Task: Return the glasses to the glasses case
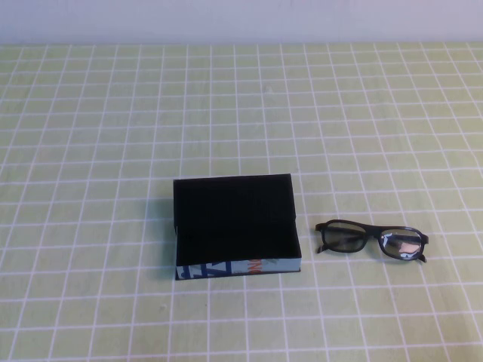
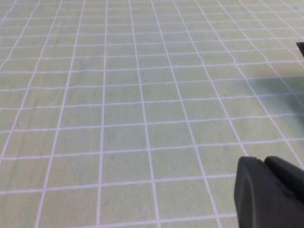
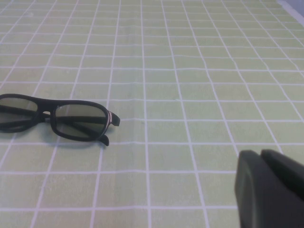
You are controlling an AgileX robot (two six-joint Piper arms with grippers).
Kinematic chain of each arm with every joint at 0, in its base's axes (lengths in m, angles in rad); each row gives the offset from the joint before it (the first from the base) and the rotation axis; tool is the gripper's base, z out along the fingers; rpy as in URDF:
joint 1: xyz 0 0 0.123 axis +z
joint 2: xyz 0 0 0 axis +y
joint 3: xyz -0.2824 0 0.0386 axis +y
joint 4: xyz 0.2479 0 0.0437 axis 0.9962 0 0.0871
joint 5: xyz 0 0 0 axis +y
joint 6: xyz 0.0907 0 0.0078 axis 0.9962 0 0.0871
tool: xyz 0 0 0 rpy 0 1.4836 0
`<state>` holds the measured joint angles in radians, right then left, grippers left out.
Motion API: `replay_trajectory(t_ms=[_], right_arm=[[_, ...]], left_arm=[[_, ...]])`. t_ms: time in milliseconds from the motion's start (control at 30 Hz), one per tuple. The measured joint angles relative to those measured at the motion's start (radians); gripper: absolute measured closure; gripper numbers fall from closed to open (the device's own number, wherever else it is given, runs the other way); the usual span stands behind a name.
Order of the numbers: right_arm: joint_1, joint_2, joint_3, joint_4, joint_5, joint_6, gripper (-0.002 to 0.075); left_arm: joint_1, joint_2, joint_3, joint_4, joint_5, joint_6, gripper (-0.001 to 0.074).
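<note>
The glasses case [image 1: 234, 225] is a black rectangular box in the middle of the table in the high view, with a light blue printed side [image 1: 238, 268] facing me; its top shows only black. The black thick-rimmed glasses [image 1: 371, 240] lie on the cloth just right of the case, apart from it. They also show in the right wrist view [image 3: 57, 118]. My right gripper [image 3: 260, 154] is low over the cloth, off to the side of the glasses, fingers together and empty. My left gripper [image 2: 266, 162] is over bare cloth, fingers together and empty. Neither arm shows in the high view.
A light green tablecloth [image 1: 113, 136] with a white grid covers the whole table. A pale wall runs along the far edge [image 1: 241, 23]. A small dark corner [image 2: 300, 47] shows at the edge of the left wrist view.
</note>
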<state>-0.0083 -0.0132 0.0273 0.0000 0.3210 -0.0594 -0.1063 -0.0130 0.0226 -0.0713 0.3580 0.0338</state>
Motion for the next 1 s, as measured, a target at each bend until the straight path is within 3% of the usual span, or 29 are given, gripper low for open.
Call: replay_trajectory(t_ms=[1000], right_arm=[[0.000,0.000,0.000,0.000,0.000,0.000,0.0743]], left_arm=[[0.000,0.000,0.000,0.062,0.000,0.040,0.0738]])
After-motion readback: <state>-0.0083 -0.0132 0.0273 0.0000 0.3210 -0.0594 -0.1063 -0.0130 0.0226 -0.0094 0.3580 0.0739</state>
